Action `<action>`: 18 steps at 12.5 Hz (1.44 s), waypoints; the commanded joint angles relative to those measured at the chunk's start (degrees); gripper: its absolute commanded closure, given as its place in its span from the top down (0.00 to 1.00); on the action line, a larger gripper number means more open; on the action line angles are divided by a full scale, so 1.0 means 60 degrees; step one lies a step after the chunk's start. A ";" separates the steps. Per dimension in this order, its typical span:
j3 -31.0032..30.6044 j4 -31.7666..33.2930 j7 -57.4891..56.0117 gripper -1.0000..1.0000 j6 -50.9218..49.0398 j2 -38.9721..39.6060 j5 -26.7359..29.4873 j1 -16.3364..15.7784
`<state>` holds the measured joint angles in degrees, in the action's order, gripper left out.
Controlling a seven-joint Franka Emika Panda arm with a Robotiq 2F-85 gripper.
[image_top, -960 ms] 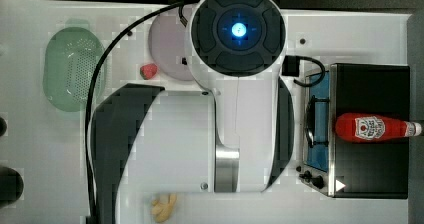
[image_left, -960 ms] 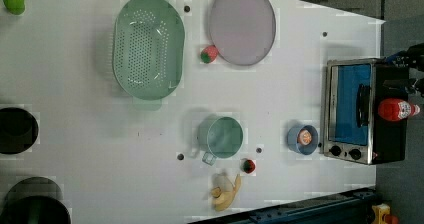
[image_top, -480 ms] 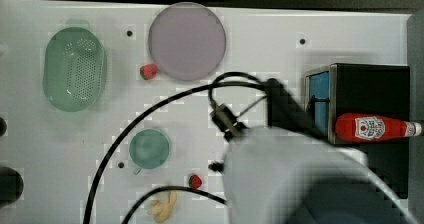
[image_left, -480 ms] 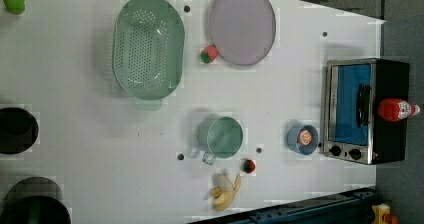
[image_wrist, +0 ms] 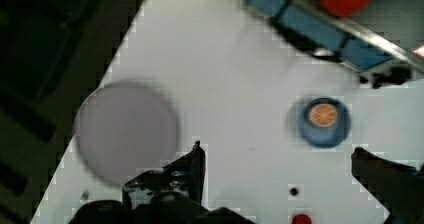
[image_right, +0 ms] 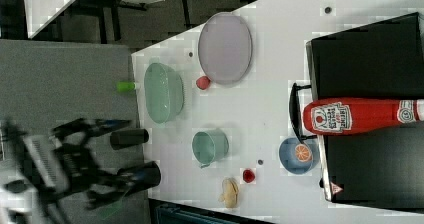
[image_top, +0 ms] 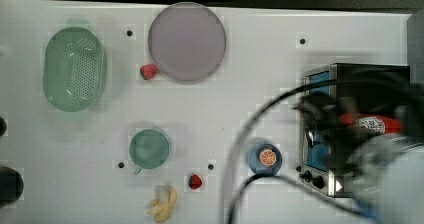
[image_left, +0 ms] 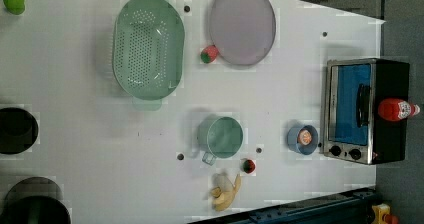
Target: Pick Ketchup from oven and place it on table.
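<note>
Ketchup (image_right: pixel 357 115) stands atop oven (image_right: pixel 370 49); gripper (image_wrist: pixel 275 156) spread wide, empty.

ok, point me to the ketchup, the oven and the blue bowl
Ketchup (image_right: pixel 357 116), right view, on its red body.
Oven (image_left: pixel 352 104), left view, on the blue glass door.
Blue bowl (image_top: pixel 254 160), top view, on its rim.

I'm working in a robot lab staged as a kitchen: a white bench (image_left: pixel 300 84) with drilled holes, toy food, a toaster oven (image_left: pixel 365 111) at its three o'clock edge, grey floor beyond.
</note>
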<state>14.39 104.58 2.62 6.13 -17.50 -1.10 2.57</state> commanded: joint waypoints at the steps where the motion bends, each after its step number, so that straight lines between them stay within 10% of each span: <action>1: 0.1176 0.0273 -0.0020 1.00 0.0718 0.1339 -0.0119 0.0476; 18: 0.3053 0.1133 -0.0020 1.00 0.4891 0.5449 0.1870 0.0882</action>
<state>32.20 110.67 2.45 35.31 17.11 9.59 6.61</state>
